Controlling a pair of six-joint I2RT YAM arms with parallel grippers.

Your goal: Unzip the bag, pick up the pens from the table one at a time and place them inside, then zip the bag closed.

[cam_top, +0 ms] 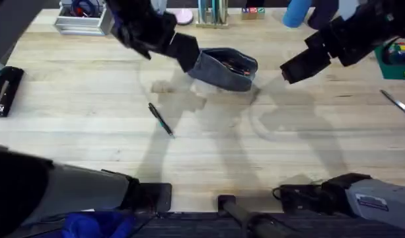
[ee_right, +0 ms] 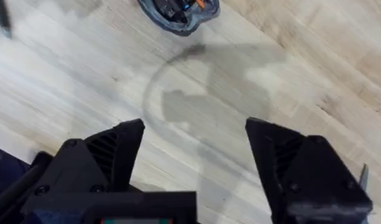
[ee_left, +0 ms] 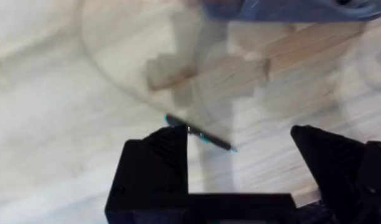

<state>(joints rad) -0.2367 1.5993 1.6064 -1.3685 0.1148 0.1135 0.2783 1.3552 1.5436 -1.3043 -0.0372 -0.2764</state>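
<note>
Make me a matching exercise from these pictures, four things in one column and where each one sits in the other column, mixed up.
Things:
1. bag
2. pen
3. stapler
4. scissors

Places or states:
A. at the table's far left edge
B. lying alone on bare wood, in front of the pouch
C. at the table's far right edge
D. unzipped, with things showing inside

Pairs: 1-D, 2-B, 3-A, 4-C
</note>
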